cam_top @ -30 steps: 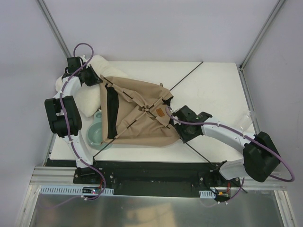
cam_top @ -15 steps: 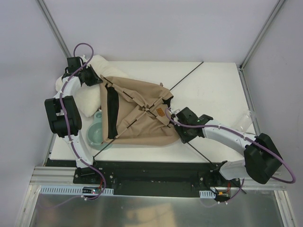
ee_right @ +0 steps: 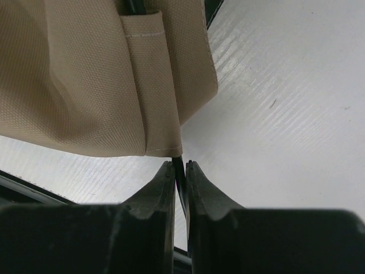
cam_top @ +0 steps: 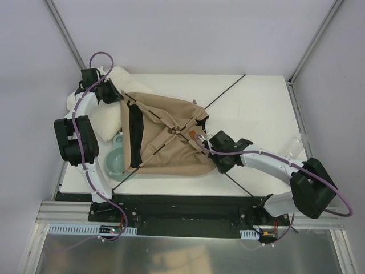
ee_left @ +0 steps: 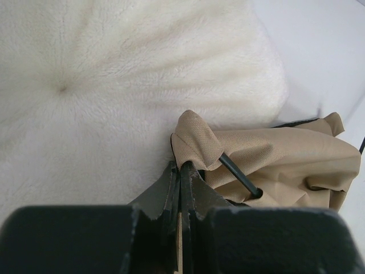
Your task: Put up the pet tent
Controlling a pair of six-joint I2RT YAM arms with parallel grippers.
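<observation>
I've got left fingers (ee_left: 165, 194) pinching the tan fabric pet tent (ee_left: 274, 160) corner, right fingers (ee_right: 162, 188) clamped on its thin black pole (ee_right: 179, 171).

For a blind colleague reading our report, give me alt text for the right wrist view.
The right tool pinches a thin black pole where it leaves a stitched sleeve of the tan tent fabric, over a white table.
</observation>
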